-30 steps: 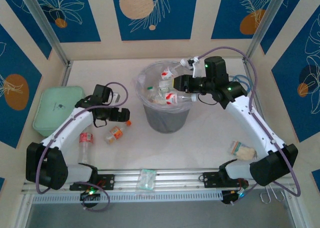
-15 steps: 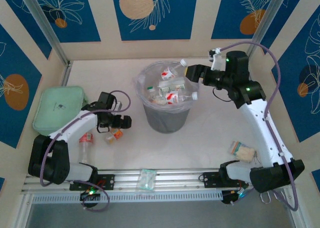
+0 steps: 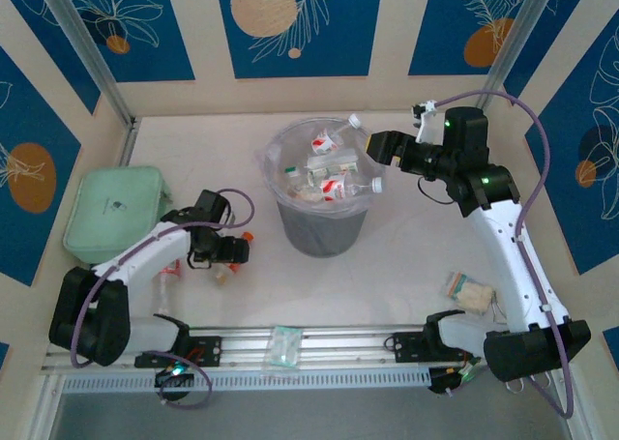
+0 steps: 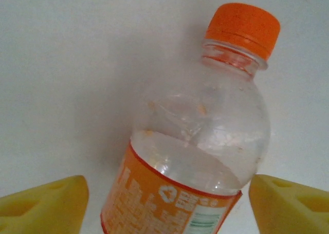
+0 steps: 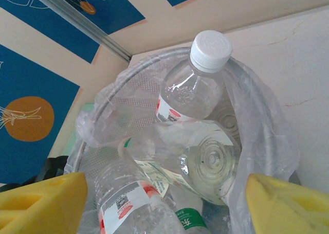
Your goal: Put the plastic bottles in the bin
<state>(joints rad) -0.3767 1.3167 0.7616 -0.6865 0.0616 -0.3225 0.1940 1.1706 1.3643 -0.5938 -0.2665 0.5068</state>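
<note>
Left wrist view: left gripper (image 4: 165, 203) is released, yellow fingertips (image 4: 43, 205) spread either side of an orange-cap bottle (image 4: 198, 151) lying on the white table (image 4: 61, 64). There is a gap on one side; the other tip sits just beside the orange label, with no clamp visible. Top external: same bottle (image 3: 232, 264) is on the table left of the bin (image 3: 324, 229), and a red-label bottle (image 3: 168, 269) lies beside the left arm, near the mint-green box (image 3: 111, 208). Right gripper (image 3: 379, 148) hangs over the far-right rim of the bin. Right wrist view: its jaws are wide apart with nothing between them. Below, a white-cap bottle (image 5: 195, 85) leans on the bin rim and several clear bottles (image 5: 190, 157) are piled inside the bag liner. A flat packet (image 3: 286, 345) lies on the front rail and another packet (image 3: 469, 290) is near the right arm.
</note>
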